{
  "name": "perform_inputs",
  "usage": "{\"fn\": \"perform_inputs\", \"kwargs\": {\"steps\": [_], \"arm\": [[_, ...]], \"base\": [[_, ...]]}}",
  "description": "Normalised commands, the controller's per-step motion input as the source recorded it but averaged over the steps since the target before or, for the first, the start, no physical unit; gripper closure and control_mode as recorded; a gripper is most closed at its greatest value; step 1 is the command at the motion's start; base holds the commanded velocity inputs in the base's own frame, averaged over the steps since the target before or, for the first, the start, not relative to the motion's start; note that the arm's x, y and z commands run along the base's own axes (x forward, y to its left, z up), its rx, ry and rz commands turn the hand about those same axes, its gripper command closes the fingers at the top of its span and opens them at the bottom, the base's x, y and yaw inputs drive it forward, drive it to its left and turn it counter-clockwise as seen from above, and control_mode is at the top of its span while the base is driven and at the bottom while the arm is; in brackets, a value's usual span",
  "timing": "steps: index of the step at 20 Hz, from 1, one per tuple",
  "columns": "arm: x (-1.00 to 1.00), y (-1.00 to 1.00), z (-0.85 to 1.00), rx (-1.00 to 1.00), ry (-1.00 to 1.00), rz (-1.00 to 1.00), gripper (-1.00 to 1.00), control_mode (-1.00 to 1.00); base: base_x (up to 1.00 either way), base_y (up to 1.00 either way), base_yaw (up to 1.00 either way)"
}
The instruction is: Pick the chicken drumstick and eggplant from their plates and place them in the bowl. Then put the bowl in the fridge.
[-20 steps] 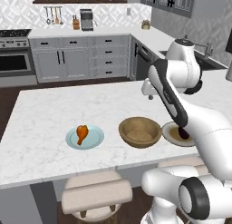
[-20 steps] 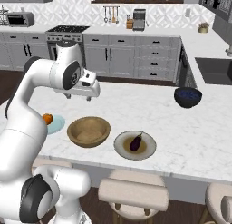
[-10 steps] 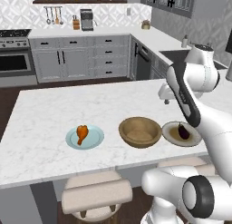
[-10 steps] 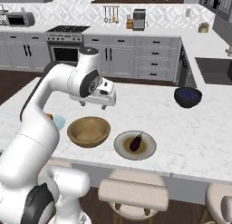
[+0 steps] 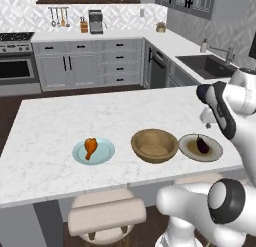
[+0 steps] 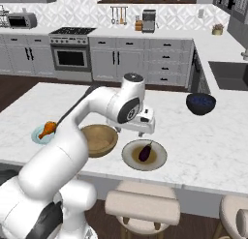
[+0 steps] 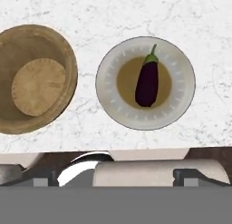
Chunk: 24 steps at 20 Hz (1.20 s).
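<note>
The dark purple eggplant (image 7: pixel 147 82) lies on the beige plate (image 7: pixel 106 85) and is centred in the hand view. My gripper (image 6: pixel 145 131) hovers above that plate's far edge, open, with nothing between its fingers. From the left base it appears as the gripper (image 5: pixel 207 120) over the eggplant (image 5: pixel 202 144). The wooden bowl (image 6: pixel 99 139) stands empty just left of the beige plate (image 6: pixel 160 158). Further left, the orange-brown chicken drumstick (image 5: pixel 90 146) rests on the light-blue plate (image 5: pixel 102 155). The fridge is out of view.
A dark blue bowl (image 6: pixel 200 103) sits on the island's far right. Padded stools (image 6: pixel 143 207) stand along the island's near edge. A sink (image 5: pixel 210 65) is set in the counter behind, and a stove (image 6: pixel 71 54) stands at the back wall.
The arm has swung to the right, from over the wooden bowl to above the beige plate with the eggplant. The gripper stayed open. Food, plates and bowl have not moved.
</note>
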Motion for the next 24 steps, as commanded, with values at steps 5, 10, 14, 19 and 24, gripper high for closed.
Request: {"fn": "perform_inputs", "kwargs": {"steps": [5,10,14,19,24], "arm": [[0.91,-0.63,-0.67,0.02,0.24,-0.01,-1.00,-1.00],[0.55,-0.05,-0.88,0.01,0.10,0.00,-1.00,-1.00],[0.63,0.00,-0.81,0.00,0.00,0.00,-1.00,-1.00],[0.45,0.00,-0.69,0.00,0.00,0.00,-1.00,-1.00],[0.19,-0.03,-0.37,0.00,0.00,0.00,-1.00,-1.00]], "base": [[0.00,0.00,0.00],[0.00,0.00,0.00],[0.00,0.00,0.00],[0.00,0.00,0.00],[0.00,0.00,0.00]]}}
